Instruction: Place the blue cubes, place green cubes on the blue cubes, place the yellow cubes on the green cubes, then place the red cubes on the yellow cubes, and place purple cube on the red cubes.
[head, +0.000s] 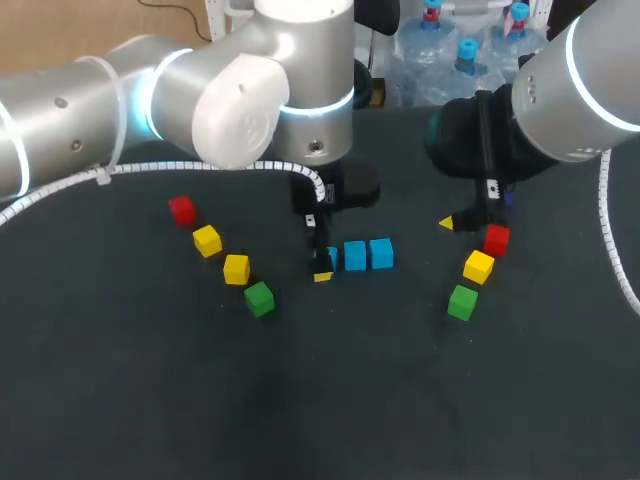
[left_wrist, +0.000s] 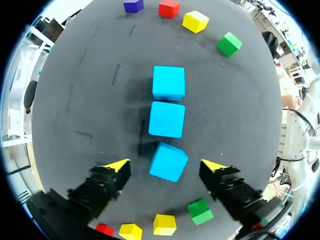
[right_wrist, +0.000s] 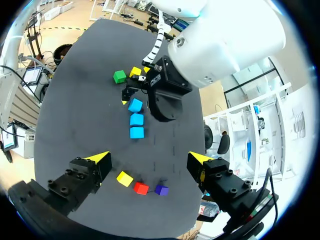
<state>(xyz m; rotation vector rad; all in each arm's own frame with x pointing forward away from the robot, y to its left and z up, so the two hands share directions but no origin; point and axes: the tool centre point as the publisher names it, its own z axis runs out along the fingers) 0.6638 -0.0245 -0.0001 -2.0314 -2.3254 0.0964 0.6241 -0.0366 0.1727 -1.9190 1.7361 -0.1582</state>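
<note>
Three blue cubes (left_wrist: 167, 119) lie in a row at the table's middle. The nearest one (left_wrist: 168, 161) sits slightly turned between the fingers of my left gripper (left_wrist: 166, 166), which is open with a gap on each side. In the head view the left gripper (head: 322, 262) half hides that cube (head: 331, 258). Left of the row lie a red cube (head: 181, 209), two yellow cubes (head: 207, 240) and a green cube (head: 259, 298). My right gripper (right_wrist: 150, 159) hangs open and empty above the right group: red (right_wrist: 141, 188), yellow (right_wrist: 124, 178) and purple (right_wrist: 161, 190) cubes.
A green cube (head: 462, 301), a yellow cube (head: 479, 266) and a red cube (head: 496, 239) lie in a line under my right gripper (head: 472, 220). The dark table (head: 330, 400) stretches bare toward its front edge.
</note>
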